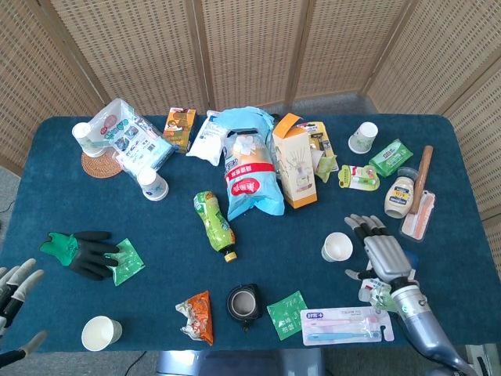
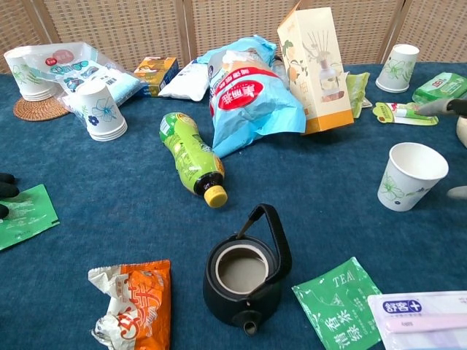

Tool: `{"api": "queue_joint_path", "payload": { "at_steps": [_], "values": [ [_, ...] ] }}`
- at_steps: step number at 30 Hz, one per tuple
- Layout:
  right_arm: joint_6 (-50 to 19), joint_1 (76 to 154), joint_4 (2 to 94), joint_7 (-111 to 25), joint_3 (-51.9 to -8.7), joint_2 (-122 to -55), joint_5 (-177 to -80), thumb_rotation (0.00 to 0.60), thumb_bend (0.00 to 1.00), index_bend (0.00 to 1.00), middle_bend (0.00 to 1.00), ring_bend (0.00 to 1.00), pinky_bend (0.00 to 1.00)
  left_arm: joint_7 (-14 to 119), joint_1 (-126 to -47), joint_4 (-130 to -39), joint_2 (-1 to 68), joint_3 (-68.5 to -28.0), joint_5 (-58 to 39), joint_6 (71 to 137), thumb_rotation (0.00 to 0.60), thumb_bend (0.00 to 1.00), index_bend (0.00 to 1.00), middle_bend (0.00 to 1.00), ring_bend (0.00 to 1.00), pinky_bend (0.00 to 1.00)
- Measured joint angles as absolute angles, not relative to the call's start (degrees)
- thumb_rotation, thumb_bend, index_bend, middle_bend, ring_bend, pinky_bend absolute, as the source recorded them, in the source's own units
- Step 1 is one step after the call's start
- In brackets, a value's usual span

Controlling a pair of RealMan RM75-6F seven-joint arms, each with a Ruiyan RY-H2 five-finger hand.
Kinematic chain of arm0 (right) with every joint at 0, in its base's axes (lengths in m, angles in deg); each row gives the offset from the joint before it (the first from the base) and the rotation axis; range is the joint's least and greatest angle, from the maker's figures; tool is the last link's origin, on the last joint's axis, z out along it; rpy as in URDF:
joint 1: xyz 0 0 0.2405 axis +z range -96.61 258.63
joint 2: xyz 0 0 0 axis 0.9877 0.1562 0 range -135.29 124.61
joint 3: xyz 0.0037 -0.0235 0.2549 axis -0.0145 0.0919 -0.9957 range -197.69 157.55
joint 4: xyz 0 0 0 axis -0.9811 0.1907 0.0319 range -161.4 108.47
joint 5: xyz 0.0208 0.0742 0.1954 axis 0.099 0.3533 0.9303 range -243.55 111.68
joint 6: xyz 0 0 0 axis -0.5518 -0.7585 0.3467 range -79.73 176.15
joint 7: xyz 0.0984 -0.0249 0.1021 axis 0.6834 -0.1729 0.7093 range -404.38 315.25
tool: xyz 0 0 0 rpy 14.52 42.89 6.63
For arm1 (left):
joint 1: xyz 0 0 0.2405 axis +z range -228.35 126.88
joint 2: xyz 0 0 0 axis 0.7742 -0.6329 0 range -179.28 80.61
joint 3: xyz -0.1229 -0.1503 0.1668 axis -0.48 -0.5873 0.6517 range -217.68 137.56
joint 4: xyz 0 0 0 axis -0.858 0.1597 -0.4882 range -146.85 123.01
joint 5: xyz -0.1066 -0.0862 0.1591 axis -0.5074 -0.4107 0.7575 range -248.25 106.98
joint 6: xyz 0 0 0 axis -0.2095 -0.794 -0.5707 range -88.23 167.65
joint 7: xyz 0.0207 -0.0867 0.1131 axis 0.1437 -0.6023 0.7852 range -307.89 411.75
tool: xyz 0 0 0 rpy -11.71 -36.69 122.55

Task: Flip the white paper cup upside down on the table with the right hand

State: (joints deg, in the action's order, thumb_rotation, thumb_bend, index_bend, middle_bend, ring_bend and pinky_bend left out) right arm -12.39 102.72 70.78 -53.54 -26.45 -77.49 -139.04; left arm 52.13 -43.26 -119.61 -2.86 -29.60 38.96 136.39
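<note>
Right hand (image 1: 381, 252) spread open beside the white paper cup (image 1: 337, 247), holding nothing.

The cup stands upright, mouth up, on the blue table (image 1: 313, 227), just left of the fingers (not touching, as far as the head view shows). The palm faces down, fingertips pointing away from the robot.

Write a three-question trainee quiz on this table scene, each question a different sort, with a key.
1. True or false: the right hand already grips the paper cup beside it.
2. How does that cup stand? A) mouth up B) mouth down C) on its side
3. Fill in: the black teapot has its lid ____.

Key: 1 false, the open hand is just right of the cup, not holding it. 2 A. 3 off, and no lid is visible.
</note>
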Motion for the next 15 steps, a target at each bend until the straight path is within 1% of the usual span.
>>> {"api": "queue_joint_path", "payload": {
  "at_steps": [4, 7, 10, 15],
  "values": [
    [-11.04, 103.65, 70.14, -54.31, -26.64, -78.3, -137.08, 0.539, 0.0, 0.0, 0.0, 0.0, 0.0, 52.03, -43.26, -119.57, -2.86, -29.64, 38.99, 136.47, 0.6, 0.27, 0.0, 0.0, 0.0, 0.0],
    [-10.61, 104.29, 70.0, -54.34, -26.87, -78.71, -136.29, 0.555, 0.0, 0.02, 0.0, 0.0, 0.0, 52.18, -43.32, -119.67, -2.83, -29.63, 38.96, 136.21, 0.6, 0.27, 0.0, 0.0, 0.0, 0.0],
    [-10.56, 104.64, 69.62, -54.24, -27.16, -79.18, -135.72, 0.597, 0.0, 0.06, 0.0, 0.0, 0.0, 52.42, -43.34, -119.76, -2.78, -29.55, 39.06, 136.01, 0.6, 0.27, 0.0, 0.0, 0.0, 0.0],
    [-9.8, 105.32, 68.47, -53.65, -27.28, -79.91, -134.83, 0.599, 0.02, 0.14, 0.0, 0.0, 0.0, 52.48, -43.28, -119.84, -2.75, -29.57, 38.97, 136.06, 0.6, 0.27, 0.0, 0.0, 0.0, 0.0]
  ]
}}
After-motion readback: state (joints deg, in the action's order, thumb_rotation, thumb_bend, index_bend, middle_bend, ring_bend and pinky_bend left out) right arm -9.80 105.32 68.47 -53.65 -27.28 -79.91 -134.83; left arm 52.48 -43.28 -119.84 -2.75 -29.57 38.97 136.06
